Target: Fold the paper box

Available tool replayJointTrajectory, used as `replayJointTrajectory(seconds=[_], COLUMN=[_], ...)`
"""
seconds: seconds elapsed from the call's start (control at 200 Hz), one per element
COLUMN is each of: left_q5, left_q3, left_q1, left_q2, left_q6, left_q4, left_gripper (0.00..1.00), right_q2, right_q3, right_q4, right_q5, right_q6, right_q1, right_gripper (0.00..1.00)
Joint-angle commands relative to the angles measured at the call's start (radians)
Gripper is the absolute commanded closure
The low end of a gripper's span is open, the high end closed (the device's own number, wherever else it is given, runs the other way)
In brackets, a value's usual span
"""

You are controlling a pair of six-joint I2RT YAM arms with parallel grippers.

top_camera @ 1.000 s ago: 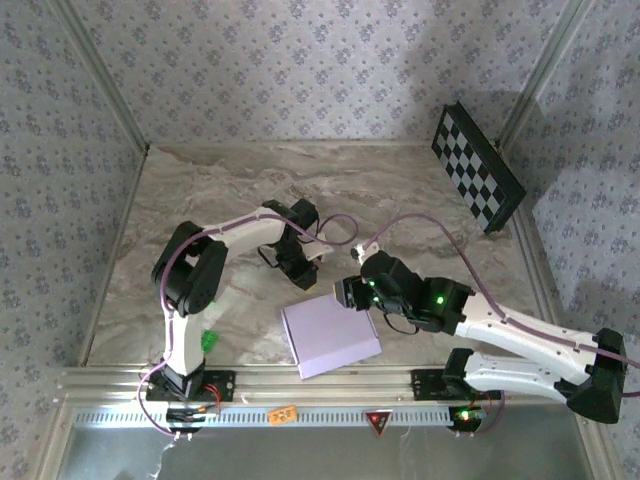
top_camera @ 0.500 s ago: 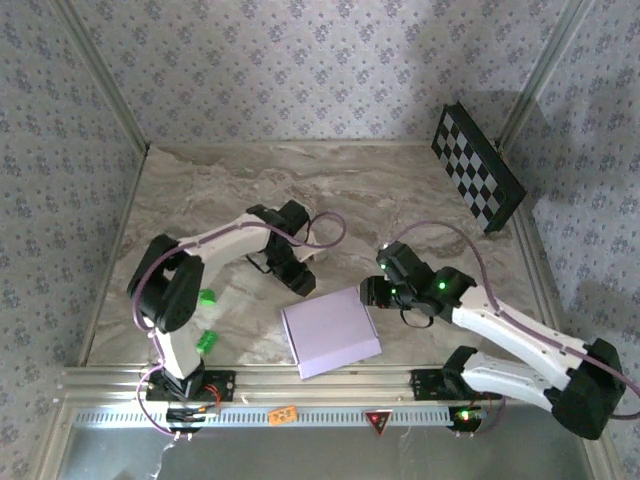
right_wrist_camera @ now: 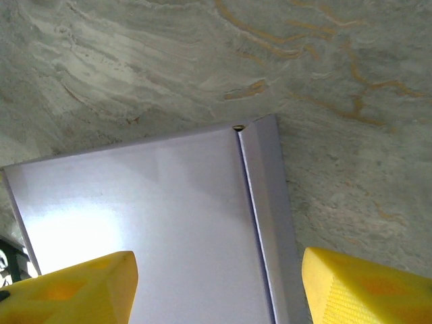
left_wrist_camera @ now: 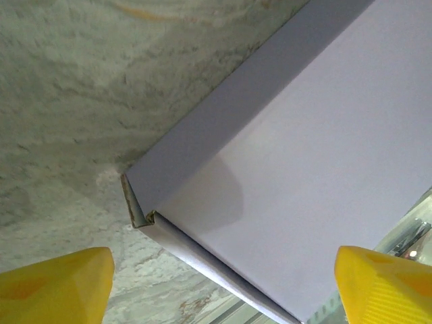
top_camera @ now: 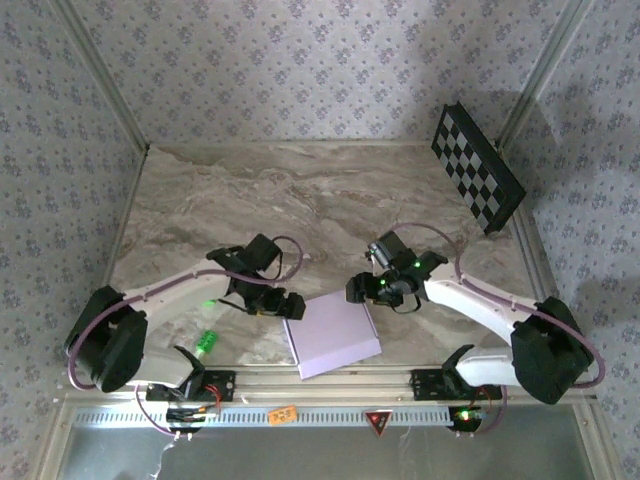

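Paper box [top_camera: 330,335]: flat, lavender, at table's [top_camera: 200,200] 6 o'clock nr front edge. Prob. light, thin card, slick, dents easily, so take by edges. L gripper [top_camera: 285,303] wide open at box's 10 o'clock corner. R gripper [top_camera: 358,292] wide at 1 o'clock. Neither holds it.
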Motion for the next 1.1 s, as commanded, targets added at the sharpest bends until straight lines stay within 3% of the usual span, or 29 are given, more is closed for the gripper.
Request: replayJointTrajectory(seconds=[0.0, 0.135, 0.305, 0.675, 0.875, 1.094], left_q5=[0.073, 0.121, 0.085, 0.114, 0.131, 0.134], left_q3=[-0.037, -0.058, 0.008, 0.188, 0.132, 0.036], left_q1=[-0.017, -0.024, -0.010, 0.111, 0.107, 0.066], left_q2=[-0.015, 0.017, 0.072, 0.199, 0.144, 0.106], left_q6=[-0.107, -0.145, -0.120, 0.005, -0.003, -0.050], left_q4=[0.105, 0.222, 0.234, 0.163, 0.134, 0.151], left_gripper=[0.15, 0.15, 0.17, 0.24, 0.21, 0.21], right_q2=[0.016, 0.025, 0.029, 0.005, -0.067, -0.044], right_q3=[-0.010, -0.018, -0.009, 0.034, -0.013, -0.096], right_q4=[0.018, 0.043, 0.080, 0.002, -0.059, 0.043], right_q5=[-0.065, -0.105, -0.133, -0.003, 0.045, -0.065], right_q6=[-0.019, -0.017, 0.006, -0.020, -0.020, 0.026], right_q1=[-0.006, -0.006, -0.011, -0.107, -0.115, -0.102], right_gripper=[0.32, 0.33, 0.35, 0.36, 0.31, 0.30])
